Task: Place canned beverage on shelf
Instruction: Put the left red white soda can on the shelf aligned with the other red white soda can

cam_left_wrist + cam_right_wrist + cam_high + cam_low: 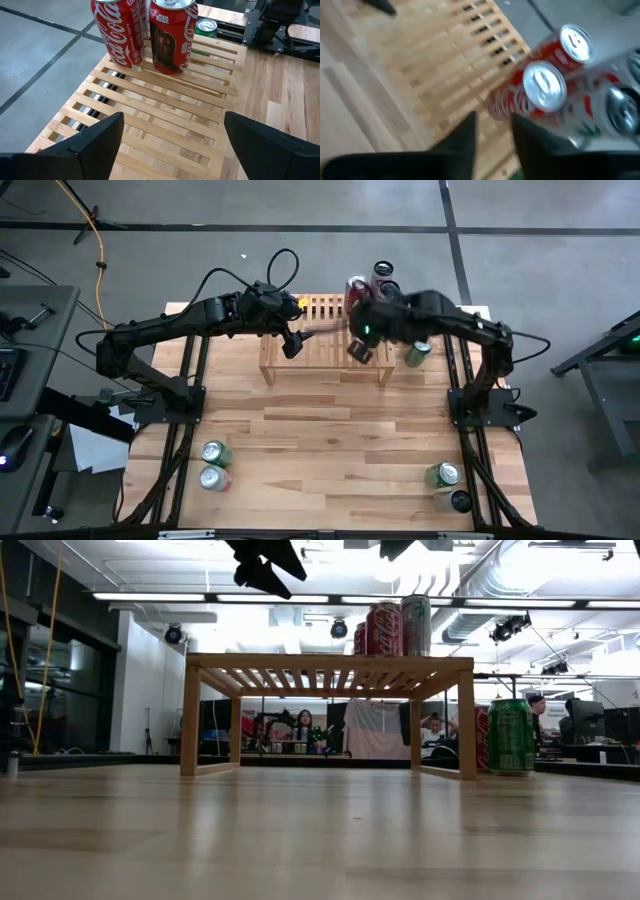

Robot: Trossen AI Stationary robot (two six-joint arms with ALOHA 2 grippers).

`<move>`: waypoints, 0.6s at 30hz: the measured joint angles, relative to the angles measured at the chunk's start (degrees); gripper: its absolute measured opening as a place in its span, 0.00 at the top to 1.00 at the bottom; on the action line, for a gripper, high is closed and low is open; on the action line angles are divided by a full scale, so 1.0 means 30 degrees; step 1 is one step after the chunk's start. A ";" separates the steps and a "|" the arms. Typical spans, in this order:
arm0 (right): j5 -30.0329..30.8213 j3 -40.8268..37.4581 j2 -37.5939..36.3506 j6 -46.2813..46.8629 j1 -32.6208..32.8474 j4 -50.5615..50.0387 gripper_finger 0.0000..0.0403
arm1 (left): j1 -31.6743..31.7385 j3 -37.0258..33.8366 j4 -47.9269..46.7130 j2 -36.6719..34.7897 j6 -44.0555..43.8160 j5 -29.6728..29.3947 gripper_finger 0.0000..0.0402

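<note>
The light-wood slatted shelf stands at the table's far middle. Four cans stand upright on its far right corner: two red ones and two paler ones. My left gripper hovers open above the shelf's left part, empty. Above the shelf's right part, just near of the cans, my right gripper hangs slanting down. Its fingers stand close together with a narrow gap and nothing between them.
A green can stands on the table just right of the shelf. Two cans sit near the front left corner and two more near the front right. The table's middle is bare wood. People sit in the room behind.
</note>
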 joint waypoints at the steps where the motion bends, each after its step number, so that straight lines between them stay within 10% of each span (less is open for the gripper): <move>1: 0.0662 -0.0054 0.0002 0.0529 0.0427 -0.0335 0.85 | 0.0001 0.0000 0.0000 0.0000 0.0002 0.0000 0.16; 8: 0.1659 -0.7342 -0.2614 0.4766 0.1743 0.1348 0.95 | -0.0004 0.0000 -0.0011 0.0000 0.0011 0.0000 0.16; 18: 0.2443 -2.0483 -0.9409 0.8030 0.1775 1.7593 0.99 | 0.0004 0.0000 0.0026 -0.0002 0.1664 0.0357 0.16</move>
